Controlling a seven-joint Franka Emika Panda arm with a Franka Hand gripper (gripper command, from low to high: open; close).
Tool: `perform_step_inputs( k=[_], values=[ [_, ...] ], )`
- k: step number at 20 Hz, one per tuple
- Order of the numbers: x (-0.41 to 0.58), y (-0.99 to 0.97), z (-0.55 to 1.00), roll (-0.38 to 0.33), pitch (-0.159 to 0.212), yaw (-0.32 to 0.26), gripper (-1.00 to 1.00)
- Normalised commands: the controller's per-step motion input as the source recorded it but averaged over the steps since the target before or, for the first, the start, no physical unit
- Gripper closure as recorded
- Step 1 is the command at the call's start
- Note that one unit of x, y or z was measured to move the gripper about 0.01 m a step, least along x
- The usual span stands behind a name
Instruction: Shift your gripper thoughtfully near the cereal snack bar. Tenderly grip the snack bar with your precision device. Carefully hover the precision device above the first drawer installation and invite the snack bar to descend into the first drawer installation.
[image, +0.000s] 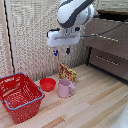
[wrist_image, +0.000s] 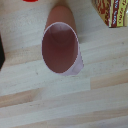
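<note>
Wood surface (image: 95, 97): exterior view, pale planks, open room toward the exterior view's right.
Gripper (image: 61, 51): hangs in air above the pink mug; fingers (image: 55, 52) parted, holding nothing.
Snack bar: upright, just behind pink mug (image: 64, 88), red bowl (image: 48, 84) beside.
Drawer (image: 106, 36): far right, well apart.
Basket (image: 20, 96): near left edge.
Wrist view: mug (wrist_image: 61, 47) mouth central; bar (wrist_image: 112, 12) cut by the frame edge.

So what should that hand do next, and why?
Probably slide sideways and lower toward the snack bar. The hand hangs empty, fingers apart, above the table, and the wrist view looks straight down into the pink mug, with the snack bar only at the picture's edge.
</note>
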Motion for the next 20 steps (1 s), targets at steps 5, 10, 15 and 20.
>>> perform_step_inputs(
  k=[5,10,15,20],
  values=[
    [0.106,-0.51,-0.21,0.018,0.011,0.000,-1.00],
    [0.113,-0.62,-0.21,0.026,0.016,0.000,-1.00],
    [0.135,-0.54,-0.23,0.031,0.004,0.003,-1.00],
    [0.171,-0.38,-0.34,0.021,-0.008,0.030,-1.00]
  ],
)
